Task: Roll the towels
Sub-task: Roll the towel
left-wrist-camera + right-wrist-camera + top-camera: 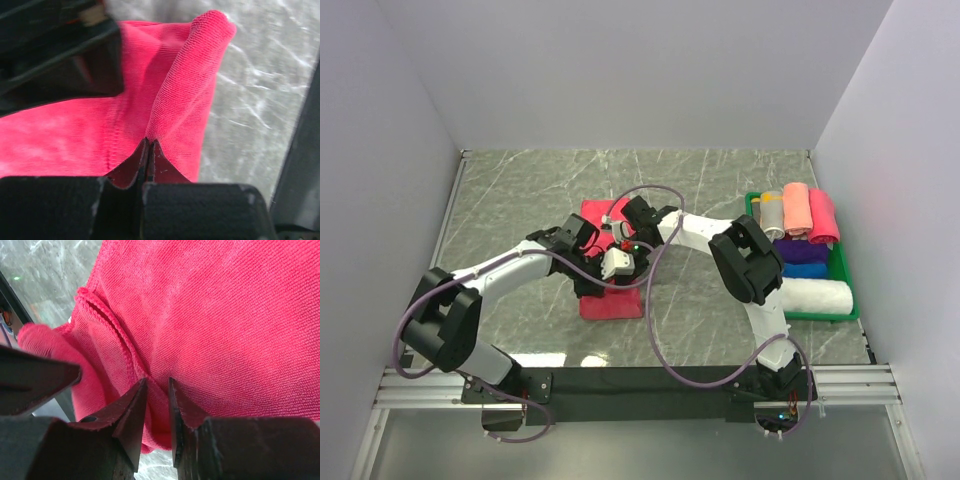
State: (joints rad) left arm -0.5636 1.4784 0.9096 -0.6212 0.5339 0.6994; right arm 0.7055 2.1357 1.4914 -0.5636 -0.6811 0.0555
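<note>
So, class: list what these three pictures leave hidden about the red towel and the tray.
- Top view: the left arm and right arm cover the middle of the red towel; how far it is rolled is hidden.
- Top view: the right arm blocks part of the green tray; contents partly hidden.
- Wrist views: the towel runs off frame.

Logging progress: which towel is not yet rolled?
The crimson-red towel, spread on the table between the two arms. The pink, salmon, blue and white ones sit rolled in the green tray.
</note>
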